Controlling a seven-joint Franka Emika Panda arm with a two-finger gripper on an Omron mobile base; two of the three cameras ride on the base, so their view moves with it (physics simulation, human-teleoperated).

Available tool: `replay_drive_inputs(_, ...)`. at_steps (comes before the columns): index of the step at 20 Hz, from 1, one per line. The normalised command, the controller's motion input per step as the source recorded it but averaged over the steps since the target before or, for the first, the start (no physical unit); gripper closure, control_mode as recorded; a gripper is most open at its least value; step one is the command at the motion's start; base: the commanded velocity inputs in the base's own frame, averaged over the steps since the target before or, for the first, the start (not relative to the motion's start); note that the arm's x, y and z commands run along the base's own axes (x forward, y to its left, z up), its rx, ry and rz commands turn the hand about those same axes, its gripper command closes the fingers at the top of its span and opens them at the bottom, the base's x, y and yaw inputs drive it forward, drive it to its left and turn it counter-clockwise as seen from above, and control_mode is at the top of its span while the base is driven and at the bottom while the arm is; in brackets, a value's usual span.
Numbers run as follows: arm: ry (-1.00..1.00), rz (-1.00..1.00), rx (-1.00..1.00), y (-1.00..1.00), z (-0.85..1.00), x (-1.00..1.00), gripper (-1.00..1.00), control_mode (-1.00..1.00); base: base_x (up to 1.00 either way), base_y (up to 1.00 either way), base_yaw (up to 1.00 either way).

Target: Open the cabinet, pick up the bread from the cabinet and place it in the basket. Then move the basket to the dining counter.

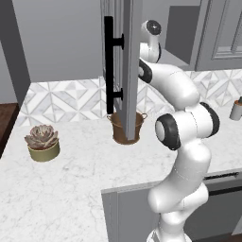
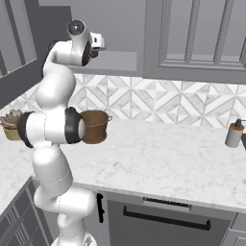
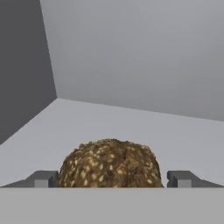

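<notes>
The cabinet's glass-paned door (image 1: 127,61) stands swung open, its black bar handle (image 1: 109,64) facing me. My arm reaches up into the cabinet. In the hand view the bread (image 3: 111,164), a brown speckled lump, lies on the grey shelf right between my fingertips (image 3: 43,179). My gripper (image 3: 112,179) is open, one jaw on each side of the bread, not pressing it. The basket (image 1: 126,127) (image 2: 96,126) stands on the marble worktop (image 1: 85,165) below the open door, partly hidden by it. The dining counter is out of view.
A potted succulent (image 1: 43,142) (image 2: 9,126) sits at the worktop's left end. A small bottle (image 2: 234,134) (image 1: 236,109) stands at the far right by the tiled backsplash. A second wall cabinet (image 2: 202,33) hangs to the right.
</notes>
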Motion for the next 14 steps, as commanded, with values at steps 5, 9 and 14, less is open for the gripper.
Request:
replay_drive_inputs(5,-0.04,0.00,0.00,-0.17,0.16,-1.00,1.00,-1.00,0.00,0.00,0.00)
replay_drive_inputs(9,0.00,0.00,0.05,-0.21,0.57,-1.00,1.00,-1.00,0.00,0.00,0.00)
replay_drive_inputs(14,0.00,0.00,0.07,-0.30,0.33,-1.00,1.00,-1.00,0.00,0.00,0.00)
